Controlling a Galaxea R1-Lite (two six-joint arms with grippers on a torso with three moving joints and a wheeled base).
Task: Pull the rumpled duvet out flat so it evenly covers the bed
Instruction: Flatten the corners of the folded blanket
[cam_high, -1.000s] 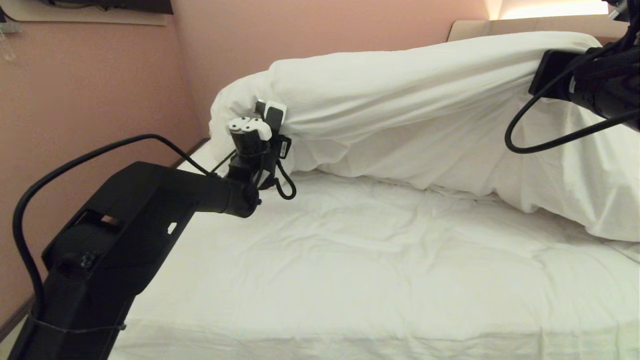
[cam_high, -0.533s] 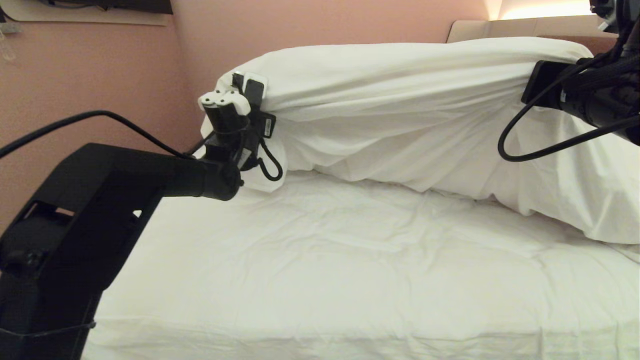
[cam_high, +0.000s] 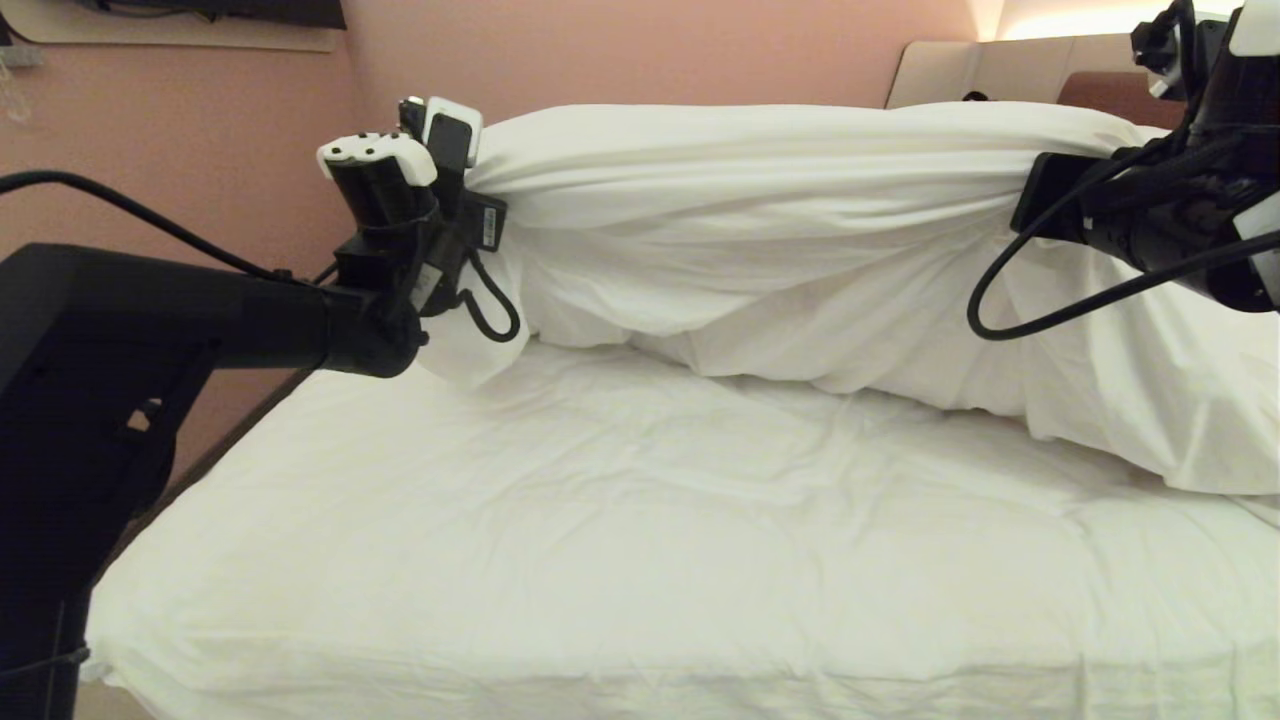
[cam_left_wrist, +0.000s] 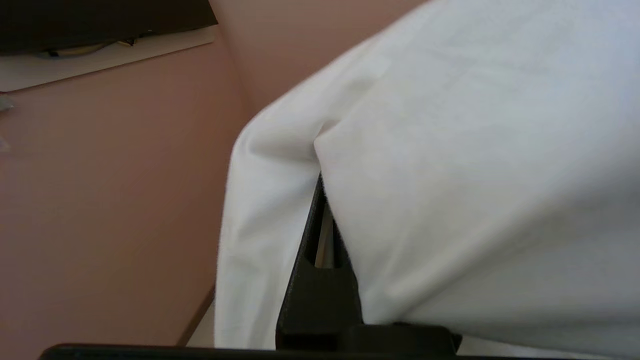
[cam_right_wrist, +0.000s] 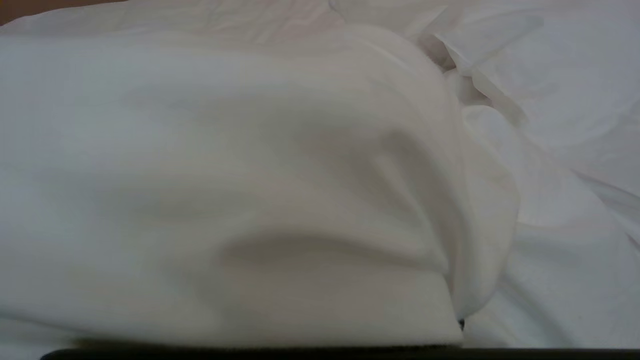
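White puffy duvet (cam_high: 800, 230) hung taut above the bed (cam_high: 640, 520), left gripper (cam_high: 470, 170) pinching its left end, right gripper (cam_high: 1040, 190) clamped on its right end.

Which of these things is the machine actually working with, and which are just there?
In the job:
- puffy white duvet, lifted off the mattress
- wide white-sheeted bed
- left tool, shut on the duvet's left end
- right tool, at its right end

Just there:
- pink wall
- brown padded headboard
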